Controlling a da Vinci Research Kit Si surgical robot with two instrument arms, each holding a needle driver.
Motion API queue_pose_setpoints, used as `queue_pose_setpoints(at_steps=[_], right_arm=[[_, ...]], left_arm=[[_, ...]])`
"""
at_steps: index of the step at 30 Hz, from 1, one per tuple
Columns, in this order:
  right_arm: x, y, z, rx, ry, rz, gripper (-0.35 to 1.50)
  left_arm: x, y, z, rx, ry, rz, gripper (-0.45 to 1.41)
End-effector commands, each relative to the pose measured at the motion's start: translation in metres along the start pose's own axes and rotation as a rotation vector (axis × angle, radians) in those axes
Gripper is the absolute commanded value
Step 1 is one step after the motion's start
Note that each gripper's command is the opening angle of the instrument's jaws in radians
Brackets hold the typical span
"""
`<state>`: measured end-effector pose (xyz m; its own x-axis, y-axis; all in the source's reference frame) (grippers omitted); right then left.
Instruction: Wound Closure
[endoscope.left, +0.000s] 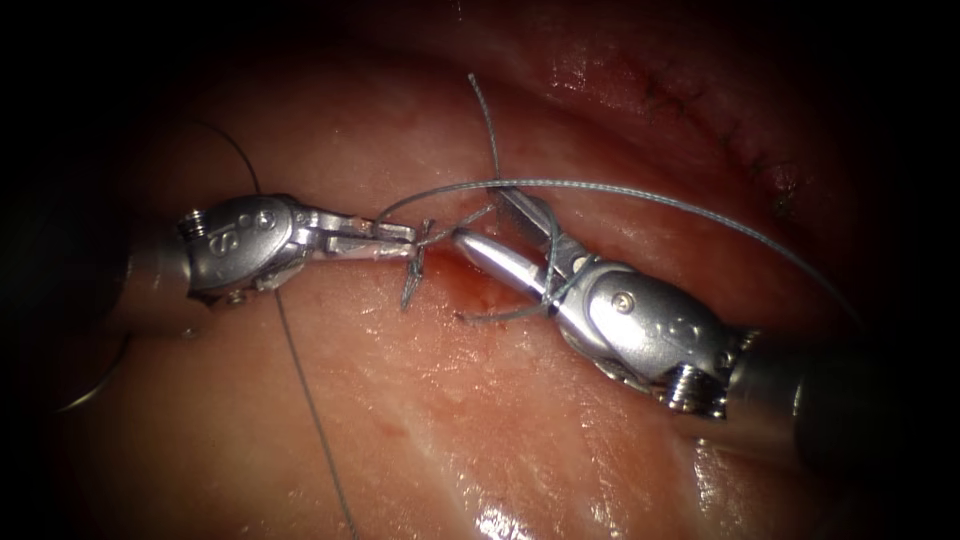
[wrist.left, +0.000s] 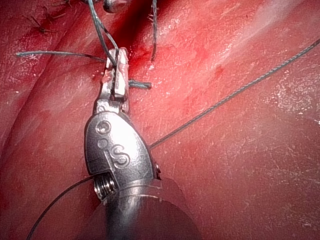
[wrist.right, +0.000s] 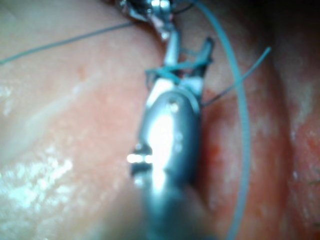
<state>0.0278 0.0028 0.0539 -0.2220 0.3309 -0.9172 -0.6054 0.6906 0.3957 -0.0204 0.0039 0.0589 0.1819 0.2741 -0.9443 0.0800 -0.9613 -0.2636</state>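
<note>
— What have you got in the left tool (endoscope.left: 405, 238)?

— My left jaws are closed on the thread (endoscope.left: 600, 187), pinched at their tips right over the cut (endoscope.left: 470, 285). In my left wrist view the same jaws (wrist.left: 119, 67) sit clamped together with a short strand sticking out beside them.

— And the right?

— My right tool (endoscope.left: 505, 225) comes in from the right with its jaws spread apart. One jaw lies low across the cut and the other lifts toward the far side. Thread is wound around them — a couple of turns cross just behind the jaws, near the wrist. They grip nothing; the thread only drapes over them. My right wrist view (wrist.right: 192, 55) shows the same wraps.

— Where does the thread run?

— From the meeting point of the tips, one long arc sweeps off to the right over the tissue (endoscope.left: 450, 420), and one strand rises toward the far side. A short tail hangs down at the cut (endoscope.left: 411, 285), beside a little red fluid (endoscope.left: 480, 290). Another thin strand trails toward the near side, under my left tool.

— The needle?

— I cannot make it out — a thin curved line at the left edge is too dim to tell.
</note>
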Motion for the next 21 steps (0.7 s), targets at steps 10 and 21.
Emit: queue_pose_setpoints(at_steps=[10, 21], right_arm=[[-0.0014, -0.0001, 0.0012, -0.072, -0.067, 0.006, -0.16], [-0.0028, -0.0005, 0.0031, -0.193, -0.213, -0.008, 1.03]], left_arm=[[-0.0011, 0.0019, 0.0021, -0.025, 0.001, 0.017, -0.45], [-0.0001, -0.0008, 0.0041, -0.012, 0.014, 0.044, -0.45]])
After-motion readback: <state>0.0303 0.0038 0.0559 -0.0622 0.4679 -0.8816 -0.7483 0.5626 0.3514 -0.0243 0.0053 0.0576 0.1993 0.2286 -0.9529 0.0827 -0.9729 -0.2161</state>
